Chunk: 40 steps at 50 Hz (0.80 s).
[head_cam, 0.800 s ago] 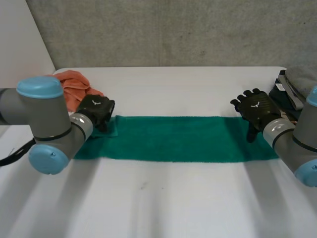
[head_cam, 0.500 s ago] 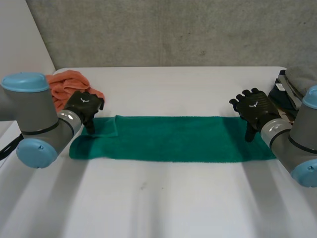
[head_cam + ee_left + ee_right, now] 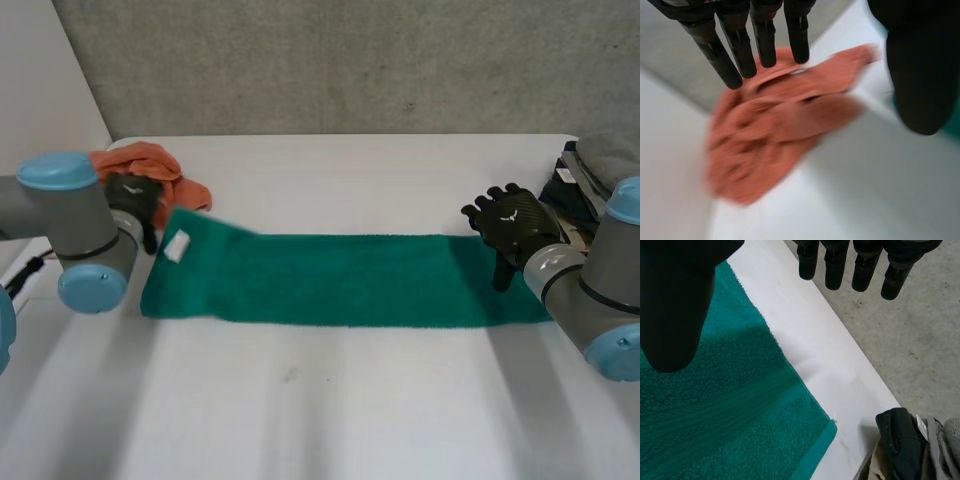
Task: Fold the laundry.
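Observation:
A long green towel [image 3: 340, 280] lies flat across the white table [image 3: 350, 410]. Its far left corner, with a white label [image 3: 177, 245], is turned up. My left hand [image 3: 135, 195] is open, just left of that corner and off the towel. In the left wrist view that hand [image 3: 765, 40] has straight fingers over a crumpled orange cloth [image 3: 770, 130] and holds nothing. My right hand [image 3: 512, 222] hovers open over the towel's far right end. In the right wrist view its thumb [image 3: 675, 305] is above the green towel [image 3: 715, 420], fingers past the far edge.
The orange cloth [image 3: 150, 165] lies bunched at the table's far left corner, beside my left hand. A pile of dark and grey garments [image 3: 585, 180] sits at the right edge, with the dark garment [image 3: 905, 450] just beyond the towel's right corner. A concrete wall stands behind the table.
My left hand has let go of the towel's far left corner and drawn back left toward the orange cloth. The folded corner flap has flipped open. The right hand has barely moved.

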Motion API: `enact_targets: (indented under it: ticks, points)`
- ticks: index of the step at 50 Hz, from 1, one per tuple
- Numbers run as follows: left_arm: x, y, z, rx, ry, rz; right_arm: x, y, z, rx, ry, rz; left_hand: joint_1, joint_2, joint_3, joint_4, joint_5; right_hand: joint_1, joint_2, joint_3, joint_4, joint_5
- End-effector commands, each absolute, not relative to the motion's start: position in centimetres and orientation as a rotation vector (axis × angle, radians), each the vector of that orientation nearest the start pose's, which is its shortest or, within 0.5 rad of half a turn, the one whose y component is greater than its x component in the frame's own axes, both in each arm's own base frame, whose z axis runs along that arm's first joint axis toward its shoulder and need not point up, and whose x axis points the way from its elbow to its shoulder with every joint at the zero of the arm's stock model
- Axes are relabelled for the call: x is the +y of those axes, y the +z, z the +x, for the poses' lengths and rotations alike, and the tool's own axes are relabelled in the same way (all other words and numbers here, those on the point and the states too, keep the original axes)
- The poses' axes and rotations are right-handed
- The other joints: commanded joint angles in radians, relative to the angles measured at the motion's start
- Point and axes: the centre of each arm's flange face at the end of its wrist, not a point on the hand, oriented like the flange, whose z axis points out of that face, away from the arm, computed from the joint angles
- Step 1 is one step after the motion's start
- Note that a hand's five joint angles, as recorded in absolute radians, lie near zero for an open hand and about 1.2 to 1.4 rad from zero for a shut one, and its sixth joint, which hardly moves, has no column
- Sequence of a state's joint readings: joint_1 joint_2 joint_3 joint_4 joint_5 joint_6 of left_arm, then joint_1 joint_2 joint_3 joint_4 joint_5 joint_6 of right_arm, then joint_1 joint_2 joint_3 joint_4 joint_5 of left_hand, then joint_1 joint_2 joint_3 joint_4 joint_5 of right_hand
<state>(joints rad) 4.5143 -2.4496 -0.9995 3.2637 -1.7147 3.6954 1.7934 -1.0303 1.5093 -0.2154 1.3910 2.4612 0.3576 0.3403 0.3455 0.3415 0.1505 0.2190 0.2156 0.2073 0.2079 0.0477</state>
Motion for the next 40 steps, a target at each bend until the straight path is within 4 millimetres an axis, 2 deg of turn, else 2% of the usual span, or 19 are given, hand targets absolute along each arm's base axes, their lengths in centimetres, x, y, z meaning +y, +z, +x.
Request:
enact_targets:
  ticks: [1,8,10,18,22,26,32,40]
  points:
    - [-41.9,17.0,-21.3,2.042,-1.814,0.619,-33.5,15.9,22.8,2.264,-1.994,-1.294,-0.115,-0.097,-0.103,-0.099,-0.082,-0.044,-0.041,-0.033,-0.033,-0.048]
    - [-38.9,18.5,-22.7,2.099,-1.952,0.758,-33.3,16.3,22.5,2.283,-1.982,-1.277,-0.115,-0.097,-0.103,-0.099,-0.082,-0.044,-0.041,-0.033,-0.033,-0.048]
    - [-37.8,18.8,-23.2,2.119,-1.974,0.786,-33.1,17.1,22.1,2.301,-1.978,-1.254,-0.121,-0.103,-0.109,-0.105,-0.088,-0.044,-0.041,-0.033,-0.033,-0.048]
    - [-33.7,19.5,-24.8,2.235,-2.001,0.844,-31.7,18.4,20.2,2.458,-1.803,-1.131,-0.183,-0.166,-0.171,-0.167,-0.151,-0.044,-0.041,-0.033,-0.033,-0.048]
    - [-31.3,19.6,-26.6,2.315,-2.039,0.962,-31.0,17.6,19.4,2.540,-1.667,-1.112,-0.183,-0.166,-0.171,-0.167,-0.151,0.099,0.103,0.111,0.110,0.096]
    - [-29.2,19.8,-28.1,2.370,-2.080,1.068,-30.8,16.3,18.5,2.598,-1.586,-1.147,-0.183,-0.166,-0.171,-0.167,-0.151,0.132,0.135,0.143,0.143,0.128]
    - [-26.9,19.8,-30.1,2.440,-2.121,1.162,-32.2,15.3,16.8,2.621,-1.709,-1.198,-0.183,-0.166,-0.171,-0.167,-0.151,0.170,0.173,0.182,0.181,0.167]
    - [-25.3,19.8,-31.5,2.439,-2.136,1.231,-33.5,13.4,16.1,2.635,-1.750,-1.186,-0.183,-0.166,-0.171,-0.167,-0.151,0.173,0.176,0.185,0.184,0.170]
